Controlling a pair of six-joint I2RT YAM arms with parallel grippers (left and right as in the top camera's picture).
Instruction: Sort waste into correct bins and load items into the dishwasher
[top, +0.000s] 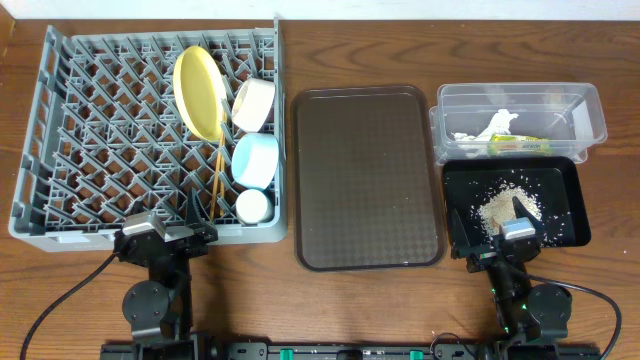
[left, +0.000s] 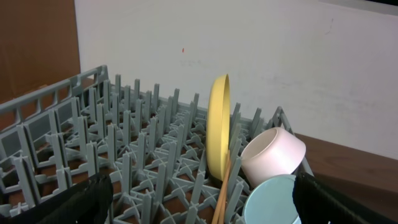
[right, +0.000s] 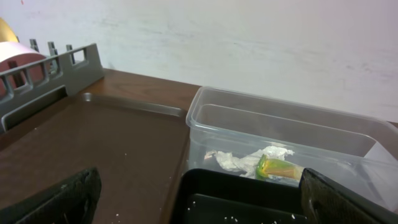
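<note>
The grey dishwasher rack (top: 100, 130) holds the upright yellow plate (top: 200, 92), white bowl (top: 254, 103), light blue bowl (top: 255, 160), small white cup (top: 252, 205) and chopsticks (top: 217, 175). My left gripper (top: 165, 228) hangs open at the rack's near edge; its wrist view shows the plate (left: 218, 124) and white bowl (left: 273, 155) ahead. Paper scraps (top: 490, 128) and a green-yellow wrapper (top: 518, 145) lie in the clear tub (top: 590, 115). Rice crumbs (top: 505, 200) lie in the black tray (top: 565, 225). My right gripper (top: 497, 230) is open over that tray's near edge, holding nothing.
A flat brown serving tray (top: 365, 175) lies between the rack and the bins, with a few tiny crumbs on it (right: 112, 149). A pale wall stands behind the table. Both arm bases and cables sit at the table's front edge.
</note>
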